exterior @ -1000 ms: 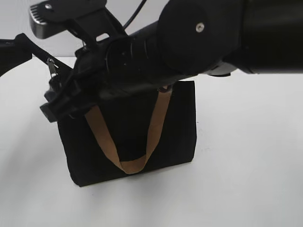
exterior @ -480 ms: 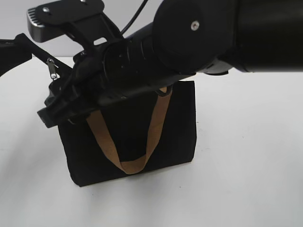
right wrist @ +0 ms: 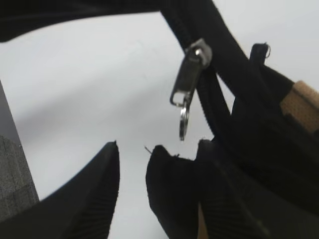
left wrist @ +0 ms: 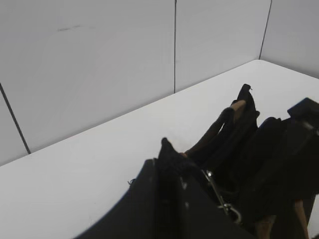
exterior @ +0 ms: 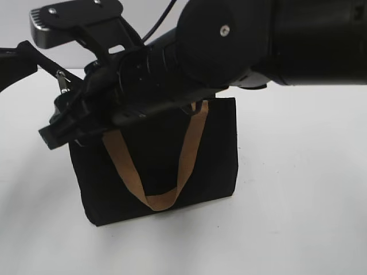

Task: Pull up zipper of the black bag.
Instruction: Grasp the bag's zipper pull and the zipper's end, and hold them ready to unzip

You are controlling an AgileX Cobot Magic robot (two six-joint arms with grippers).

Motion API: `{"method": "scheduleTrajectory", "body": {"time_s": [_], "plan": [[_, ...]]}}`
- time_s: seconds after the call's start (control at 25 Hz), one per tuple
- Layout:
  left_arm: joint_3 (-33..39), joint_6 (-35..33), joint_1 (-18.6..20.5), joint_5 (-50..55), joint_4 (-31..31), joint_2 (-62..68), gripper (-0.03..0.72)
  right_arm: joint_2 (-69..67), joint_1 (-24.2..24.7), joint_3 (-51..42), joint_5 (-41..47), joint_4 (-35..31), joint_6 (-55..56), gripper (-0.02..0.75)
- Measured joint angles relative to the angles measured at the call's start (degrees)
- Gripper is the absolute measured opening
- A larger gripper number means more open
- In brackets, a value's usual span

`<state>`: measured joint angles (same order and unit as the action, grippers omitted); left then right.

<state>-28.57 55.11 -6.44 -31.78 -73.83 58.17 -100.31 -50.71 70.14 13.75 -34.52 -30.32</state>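
The black bag (exterior: 172, 149) stands on the white table with a tan handle (exterior: 189, 149) hanging down its front. The zipper's silver pull tab (exterior: 61, 79) hangs at the bag's top left end. My right gripper (exterior: 54, 134) reaches across to that end. In the right wrist view it (right wrist: 132, 154) is open and empty, with the pull tab (right wrist: 189, 74) dangling from the taut zip line (right wrist: 219, 45) just above its right finger. My left gripper (left wrist: 167, 169) is shut on the bag's top corner, with the pull tab (left wrist: 219, 194) just to its right.
The white table (exterior: 298, 200) extends around the bag. My bulky right arm (exterior: 241, 46) covers the bag's top edge in the exterior view. A grey panelled wall (left wrist: 99, 59) stands behind the table.
My right gripper has shifted a little to the left along the bag's top end. The bag and the pull tab stay in place.
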Motion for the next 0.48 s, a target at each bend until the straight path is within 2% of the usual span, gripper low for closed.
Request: {"method": "scheduleTrajectory", "body": {"time_s": [0.36,0.48], "plan": [[0.00,0.00,0.00,0.32,0.00,0.00,0.029,-3.04,0.00,3.92,-0.44,-0.06,0.02,0.389],[0.00,0.00,0.00,0.38,0.00,0.00,0.029,-3.08,0.00,4.05,-0.44,-0.06,0.02,0.361]]}}
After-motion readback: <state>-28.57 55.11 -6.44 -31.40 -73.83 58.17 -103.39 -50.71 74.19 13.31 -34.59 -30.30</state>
